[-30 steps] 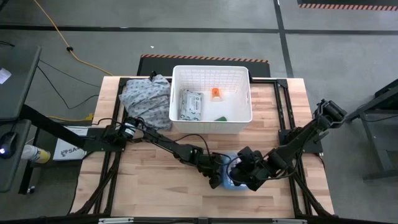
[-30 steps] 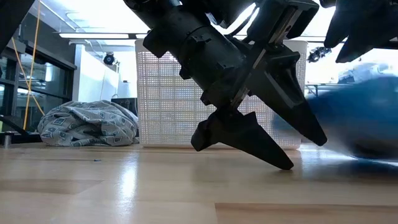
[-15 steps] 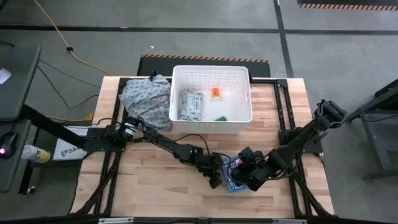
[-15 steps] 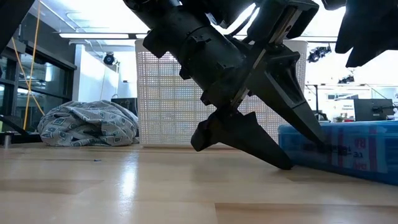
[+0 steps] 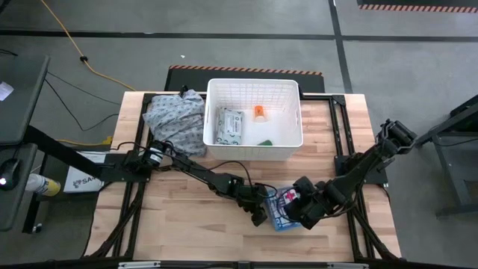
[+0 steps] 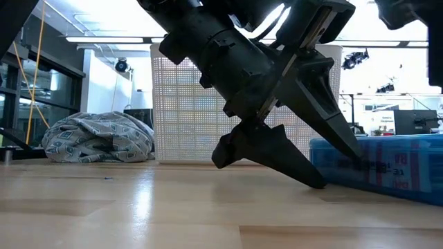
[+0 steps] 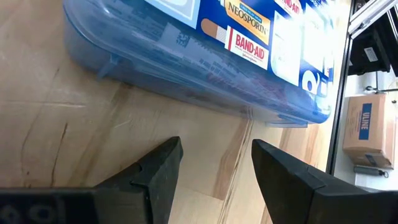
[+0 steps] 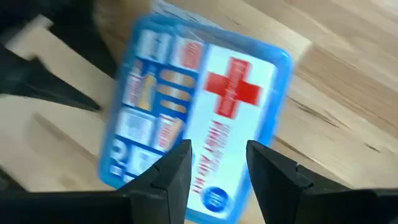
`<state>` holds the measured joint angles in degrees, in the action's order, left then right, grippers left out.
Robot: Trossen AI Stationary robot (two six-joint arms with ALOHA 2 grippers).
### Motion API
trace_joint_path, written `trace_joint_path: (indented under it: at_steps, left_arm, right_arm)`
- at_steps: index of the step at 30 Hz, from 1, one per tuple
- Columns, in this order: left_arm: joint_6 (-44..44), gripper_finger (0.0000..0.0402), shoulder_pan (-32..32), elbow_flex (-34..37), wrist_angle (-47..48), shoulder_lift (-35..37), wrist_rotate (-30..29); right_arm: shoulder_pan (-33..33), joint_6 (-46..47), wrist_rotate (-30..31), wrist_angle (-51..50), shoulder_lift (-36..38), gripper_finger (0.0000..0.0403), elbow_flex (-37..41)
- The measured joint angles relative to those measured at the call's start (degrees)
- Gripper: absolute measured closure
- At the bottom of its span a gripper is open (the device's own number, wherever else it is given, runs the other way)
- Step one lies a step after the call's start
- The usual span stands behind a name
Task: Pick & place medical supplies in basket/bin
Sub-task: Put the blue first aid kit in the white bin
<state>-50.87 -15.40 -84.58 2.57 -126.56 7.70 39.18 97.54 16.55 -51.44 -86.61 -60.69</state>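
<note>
Landmark: the blue box (image 5: 282, 210), a first-aid kit lying flat on the table (image 5: 187, 209), well apart from the basket (image 5: 254, 112) on the side toward the bottom of the high view.
Left claw (image 5: 259, 213): low at the table just beside the box's edge, fingers parted and empty. The left wrist view shows its two fingertips (image 7: 158, 167) aimed at the box's long side (image 7: 205, 62), apart from it with bare wood between. It seems set there to meet the box side-on.
Right claw (image 5: 301, 211): above the box's other side, fingers spread and holding nothing. Its wrist view looks straight down on the red-cross lid (image 8: 205, 124) between its own fingertips (image 8: 177, 163), so it hangs over the box, apparently clear of it.
Box: it rests on the table, not in the basket, gripped by neither claw; judged from this, picking it up is the step in hand.
Basket contents: a wipes pack (image 5: 230, 125), an orange bottle (image 5: 258, 112) and a green tube (image 5: 265, 141) already lie inside.
Cloth heap (image 5: 175, 119): touching the basket's wall on the left arm's side; not part of the task.
What the views add: the low view shows the box (image 6: 377, 166) sitting flat on the wood with the left claw's finger (image 6: 332, 124) slanting down at its end, though contact cannot be told. The high view alone places box against basket. The left wrist view alone reads the bandage labels.
</note>
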Motion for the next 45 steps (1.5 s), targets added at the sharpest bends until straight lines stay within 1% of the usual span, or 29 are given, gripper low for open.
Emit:
trace_joint_path:
  at_steps: [9, 17, 20, 27, 33, 45]
  left_arm:
    - [0.0, 0.0163, 0.0, 0.0, 0.0, 0.0, 0.0]
    - [0.0, 0.0163, 0.0, 0.0, 0.0, 0.0, -0.3]
    - [0.0, 0.0163, 0.0, 0.0, -0.1, 0.0, -0.3]
    - [0.0, 0.0163, 0.0, 0.0, -0.2, 0.0, -0.3]
    - [0.0, 0.0163, 0.0, 0.0, -0.3, 0.0, -0.3]
    - [0.0, 0.0163, 0.0, 0.0, -0.3, 0.0, -0.4]
  right_arm:
    - [1.8, 2.9, -2.8, -4.5, 0.0, 0.0257, 0.0]
    - [1.9, 5.3, -6.4, -9.0, 0.0, 0.0257, 0.3]
    - [2.0, 6.1, -8.2, -7.7, 0.0, 0.0258, 2.1]
    - [2.1, 6.8, -11.0, -0.4, 0.0, 0.0257, 5.6]
    - [2.1, 4.3, -10.5, 1.2, 0.0, 0.0255, 5.8]
    - [1.7, 4.0, -9.7, 1.2, 0.0, 0.0253, 5.8]
